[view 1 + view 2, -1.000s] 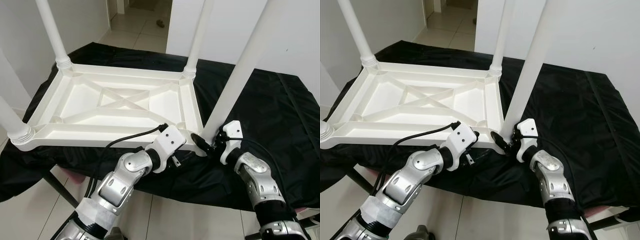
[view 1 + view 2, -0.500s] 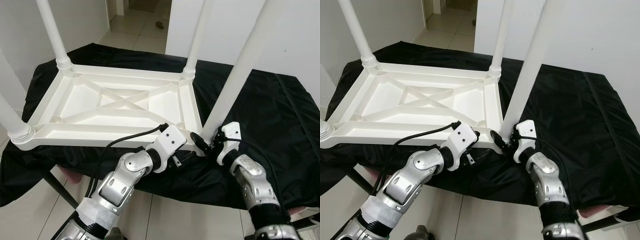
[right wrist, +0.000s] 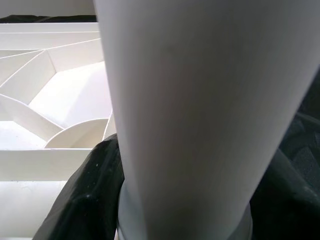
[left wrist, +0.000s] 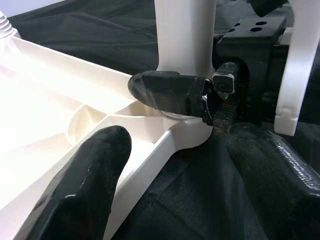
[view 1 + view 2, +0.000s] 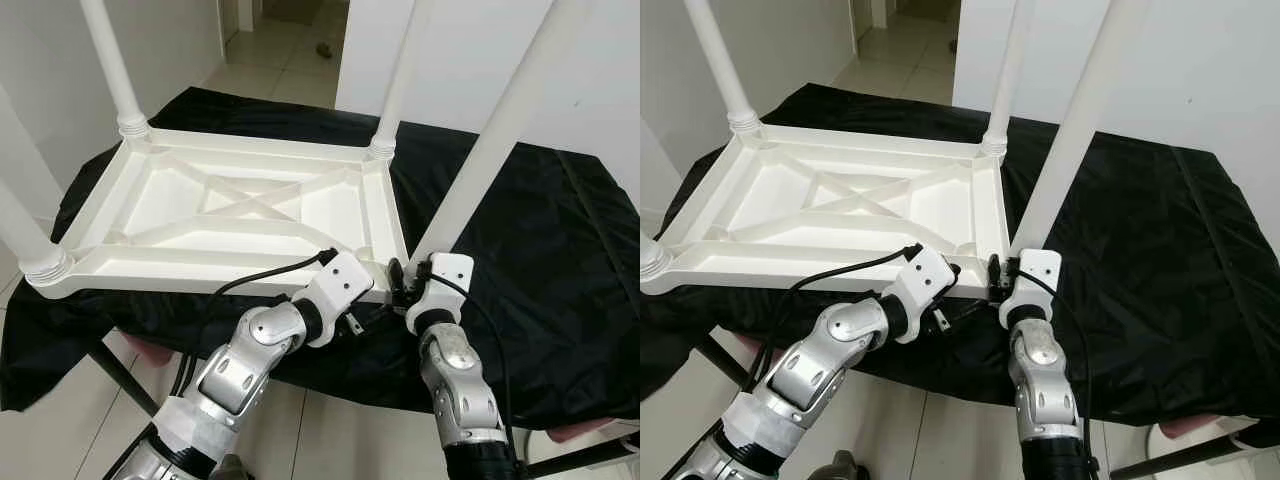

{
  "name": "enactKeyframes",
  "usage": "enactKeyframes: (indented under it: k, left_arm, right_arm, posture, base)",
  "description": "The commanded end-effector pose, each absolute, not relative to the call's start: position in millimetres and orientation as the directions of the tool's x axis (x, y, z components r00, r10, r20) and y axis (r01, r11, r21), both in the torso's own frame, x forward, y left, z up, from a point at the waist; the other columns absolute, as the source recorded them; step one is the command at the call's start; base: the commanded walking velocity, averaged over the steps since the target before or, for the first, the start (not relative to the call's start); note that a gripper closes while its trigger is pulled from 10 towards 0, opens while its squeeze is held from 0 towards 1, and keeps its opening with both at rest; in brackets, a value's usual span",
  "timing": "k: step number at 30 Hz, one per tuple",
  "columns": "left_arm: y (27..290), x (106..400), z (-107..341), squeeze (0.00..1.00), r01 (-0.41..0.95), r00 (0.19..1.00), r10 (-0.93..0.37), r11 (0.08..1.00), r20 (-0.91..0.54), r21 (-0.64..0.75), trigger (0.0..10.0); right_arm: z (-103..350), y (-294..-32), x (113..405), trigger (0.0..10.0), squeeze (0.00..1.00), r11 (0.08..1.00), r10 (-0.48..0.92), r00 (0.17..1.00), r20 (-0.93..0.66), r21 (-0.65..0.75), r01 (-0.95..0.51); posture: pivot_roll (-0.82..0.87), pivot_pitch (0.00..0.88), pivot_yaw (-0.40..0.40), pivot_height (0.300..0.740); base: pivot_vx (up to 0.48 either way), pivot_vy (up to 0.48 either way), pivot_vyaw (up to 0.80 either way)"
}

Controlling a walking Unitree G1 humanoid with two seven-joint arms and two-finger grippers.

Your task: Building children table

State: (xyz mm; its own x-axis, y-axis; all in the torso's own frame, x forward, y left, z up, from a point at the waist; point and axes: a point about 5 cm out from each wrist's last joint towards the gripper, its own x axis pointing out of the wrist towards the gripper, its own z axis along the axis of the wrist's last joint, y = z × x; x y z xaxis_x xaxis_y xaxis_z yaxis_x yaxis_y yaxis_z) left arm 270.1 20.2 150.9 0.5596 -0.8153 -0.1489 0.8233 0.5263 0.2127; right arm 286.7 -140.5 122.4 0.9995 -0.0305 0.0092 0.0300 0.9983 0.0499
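White walls (image 5: 50,60), pale tile floor (image 5: 270,50), black cloth (image 5: 560,250) over work surface.

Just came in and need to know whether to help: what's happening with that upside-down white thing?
The robot is assembling a white plastic children's table, lying upside down on a black cloth-covered stand. Its right gripper is clamped around the base of the near-right white table leg at the corner socket. The left gripper sits open just before that corner. The other legs stand in their corners.
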Motion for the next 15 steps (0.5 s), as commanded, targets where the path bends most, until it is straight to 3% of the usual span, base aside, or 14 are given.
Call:
enactKeyframes:
  k: [1, 2, 8, 9, 15]
  left_arm:
    - [18.1, 268.8, 147.7, 0.00, 0.844, 0.529, -0.832, 0.496, -0.166, 0.203, 10.0]
    - [17.6, 268.5, 146.9, 0.00, 0.846, 0.526, -0.834, 0.492, -0.169, 0.205, 10.0]
    - [16.3, 268.9, 147.1, 0.00, 0.848, 0.522, -0.836, 0.488, -0.167, 0.207, 10.0]
    - [16.0, 268.9, 147.5, 0.00, 0.848, 0.523, -0.836, 0.489, -0.165, 0.207, 10.0]
    - [15.8, 268.7, 148.4, 0.00, 0.846, 0.525, -0.836, 0.491, -0.161, 0.210, 10.0]
  right_arm:
    - [127.0, -143.0, 285.6, 1.5, 0.00, 0.998, -0.039, 0.999, 0.023, 0.050, 0.038]
    - [125.0, -144.6, 285.6, 10.0, 0.00, 0.997, -0.046, 0.999, 0.002, 0.061, 0.046]
    - [126.8, -148.1, 288.6, 10.0, 0.00, 0.999, -0.030, 1.000, -0.002, 0.043, 0.030]
    - [128.2, -151.4, 291.4, 10.0, 1.00, 0.999, -0.020, 1.000, 0.005, 0.046, 0.020]
    - [135.0, -156.5, 297.7, 10.0, 1.00, 0.997, 0.069, 0.997, 0.038, 0.042, -0.071]
  posture:
    - [0.11, 0.006, -0.044, 0.740]
    - [0.11, 0.003, -0.045, 0.740]
    - [0.11, 0.000, -0.047, 0.740]
    - [0.11, 0.000, -0.049, 0.740]
    - [0.12, 0.000, -0.056, 0.740]
  base:
    - [0.000, 0.000, 0.00]
    - [0.000, 0.000, 0.00]
    - [0.000, 0.000, 0.00]
    - [0.000, 0.000, 0.00]
    - [0.000, 0.000, 0.00]
